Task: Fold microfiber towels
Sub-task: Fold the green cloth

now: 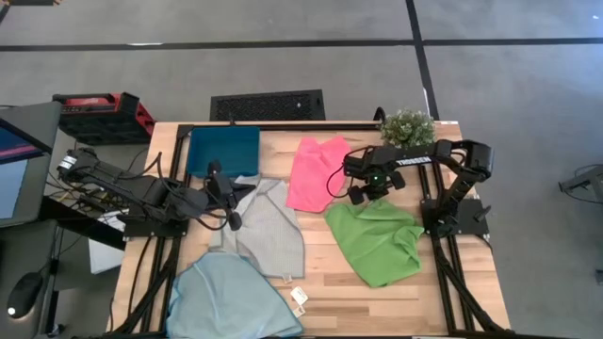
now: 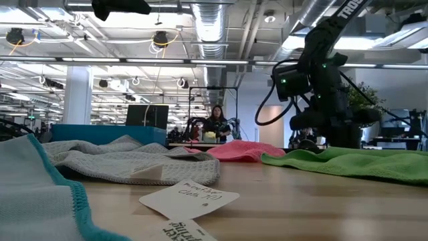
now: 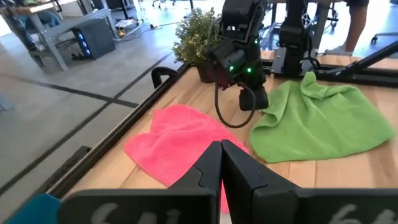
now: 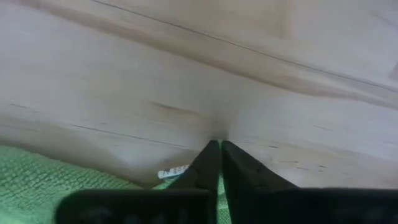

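The green towel (image 1: 377,240) lies crumpled at the right of the table, the pink towel (image 1: 316,172) behind it, the pale grey towel (image 1: 268,231) in the middle and the light blue towel (image 1: 231,297) at the near left edge. My right gripper (image 4: 219,147) is shut, low at the green towel's far left corner (image 1: 353,202), next to its white label (image 4: 174,172). My left gripper (image 3: 221,152) is shut and empty, raised above the grey towel's far left part (image 1: 231,202), facing the pink towel (image 3: 177,146). My right gripper's shut fingers come down slanting at the green towel's far left corner (image 4: 124,186), with their tips at the bare wood. A thin green strip (image 4: 219,186) shows between the fingers. I cannot tell whether they pinch cloth or only stand over it.
A dark teal tray (image 1: 223,151) stands at the far left, and a potted plant (image 1: 407,125) at the far right corner. Paper tags (image 1: 300,299) lie near the front edge. Bare wood shows between the grey and green towels. A person (image 2: 217,124) sits far off in the room.
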